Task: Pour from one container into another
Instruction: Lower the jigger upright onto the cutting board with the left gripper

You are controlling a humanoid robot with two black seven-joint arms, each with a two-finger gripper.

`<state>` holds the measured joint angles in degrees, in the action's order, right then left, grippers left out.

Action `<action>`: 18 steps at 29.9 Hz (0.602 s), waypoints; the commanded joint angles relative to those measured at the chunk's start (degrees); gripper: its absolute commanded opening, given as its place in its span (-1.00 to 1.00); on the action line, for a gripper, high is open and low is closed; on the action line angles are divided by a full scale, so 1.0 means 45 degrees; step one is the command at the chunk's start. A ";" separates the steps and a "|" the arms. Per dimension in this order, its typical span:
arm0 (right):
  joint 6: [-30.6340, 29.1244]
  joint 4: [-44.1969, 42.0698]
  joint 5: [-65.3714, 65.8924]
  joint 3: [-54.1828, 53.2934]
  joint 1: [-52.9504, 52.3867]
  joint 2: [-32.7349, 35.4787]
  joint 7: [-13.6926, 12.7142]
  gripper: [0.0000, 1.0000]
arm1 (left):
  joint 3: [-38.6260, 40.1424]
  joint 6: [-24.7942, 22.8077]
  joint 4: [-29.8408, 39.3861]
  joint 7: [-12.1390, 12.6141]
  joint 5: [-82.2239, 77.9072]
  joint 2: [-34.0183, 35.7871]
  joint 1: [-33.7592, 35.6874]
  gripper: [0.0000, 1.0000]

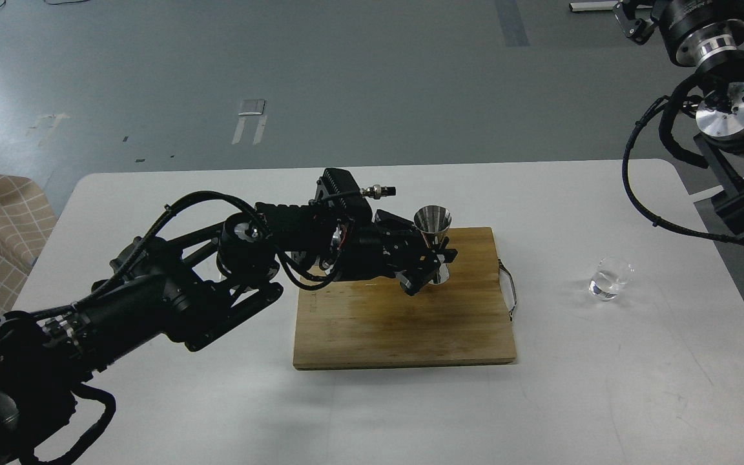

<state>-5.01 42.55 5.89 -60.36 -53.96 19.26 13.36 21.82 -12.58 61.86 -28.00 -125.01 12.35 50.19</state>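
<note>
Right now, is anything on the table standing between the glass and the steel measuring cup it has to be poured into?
Nothing visible does. The glass stands alone on the white table, right of the wooden board. The measuring cup is at the board's far edge with the left claw around its waist. Only bare table and board lie between them.

The left gripper (435,257) was closed around the narrow waist of the steel jigger (433,227), which stood upright over the wooden board (404,323) on the white worktop (217,400). The clear glass tumbler (611,278) sat well apart to the right, off the board. The right arm's gripper was out of frame.
</note>
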 commanded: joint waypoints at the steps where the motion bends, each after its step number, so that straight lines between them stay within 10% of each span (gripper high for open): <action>1: 0.0019 0.0017 0.0000 0.0015 0.0019 -0.0002 -0.0001 1.00 | -0.0025 0.0003 -0.0093 0.0000 0.0001 -0.0011 -0.0041 -1.00; 18: 0.0019 0.0036 0.0000 -0.0004 0.0039 -0.0002 0.0018 1.00 | -0.0826 0.1195 -0.1051 0.0000 0.0001 0.0106 -0.0373 -1.00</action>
<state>-4.92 42.70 5.89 -60.31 -53.79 19.25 13.43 18.12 -7.55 57.35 -28.00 -125.00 12.57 48.89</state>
